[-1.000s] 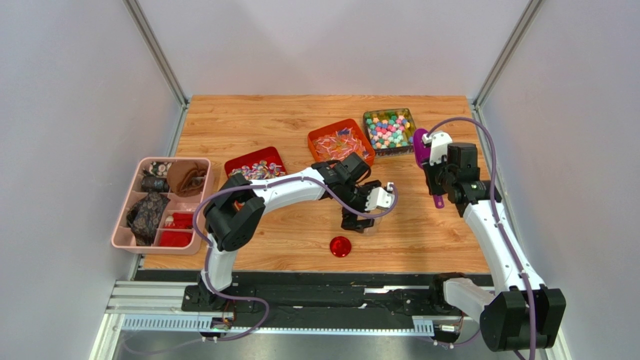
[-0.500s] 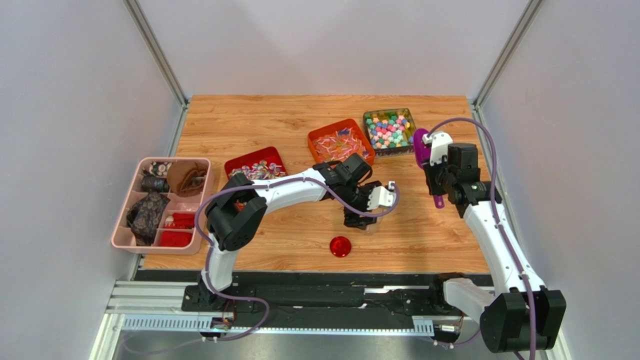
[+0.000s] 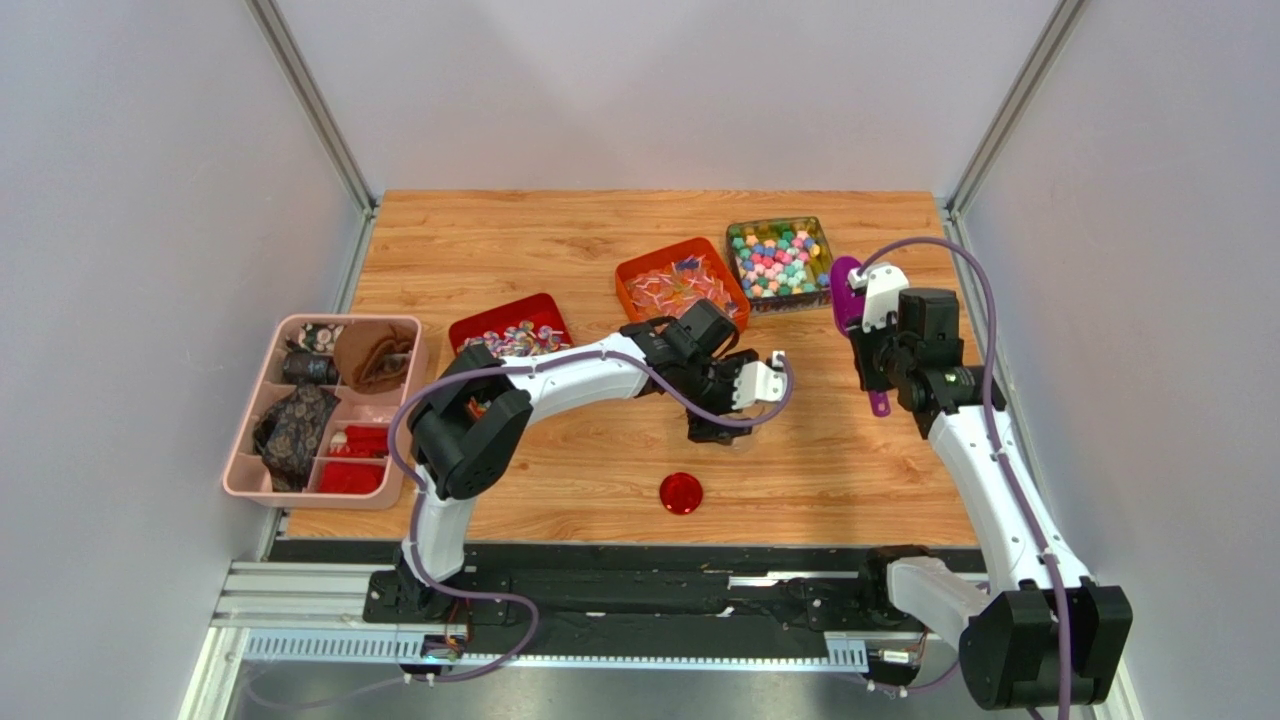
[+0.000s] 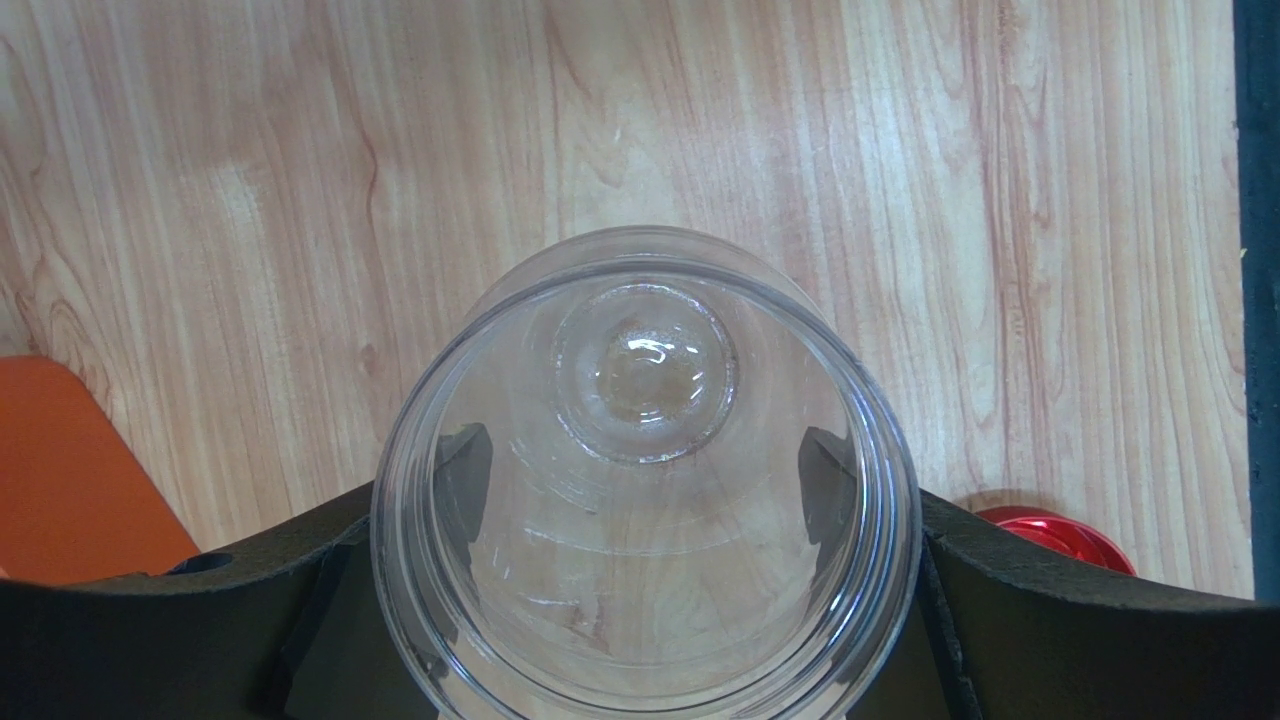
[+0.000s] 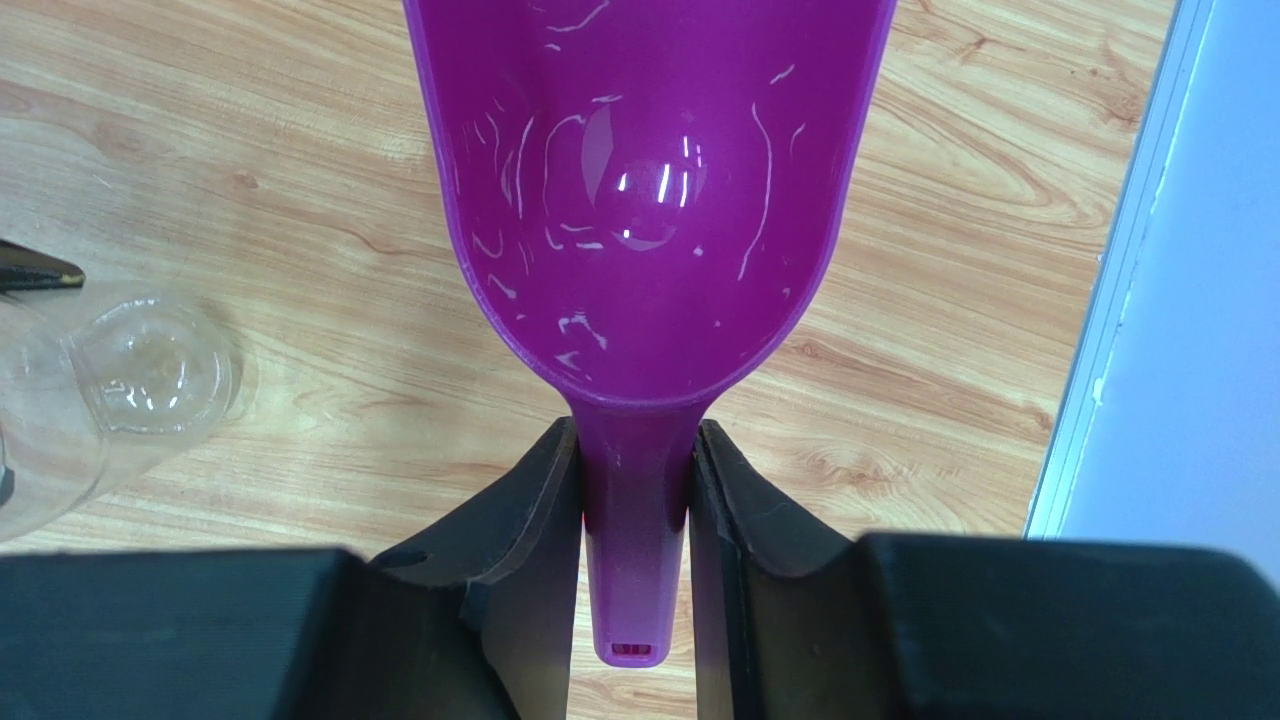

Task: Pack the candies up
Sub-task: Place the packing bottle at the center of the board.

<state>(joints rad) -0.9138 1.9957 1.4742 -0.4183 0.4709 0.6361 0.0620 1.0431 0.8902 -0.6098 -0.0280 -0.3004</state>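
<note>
Candies (image 3: 777,263): small loose pieces in three open containers on the table's (image 3: 526,240) far half. Star-shaped pastel pieces fill the clear box (image 3: 777,224); pink-white wrapped pieces, the orange tray (image 3: 661,254); mixed-colour wrapped pieces, the red tray (image 3: 511,305)

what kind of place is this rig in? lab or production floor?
Most likely a lab test cell: blank grey walls with aluminium framing, a wooden table, left arm and right arm bolted to a rail, candies staged in trays.
</note>
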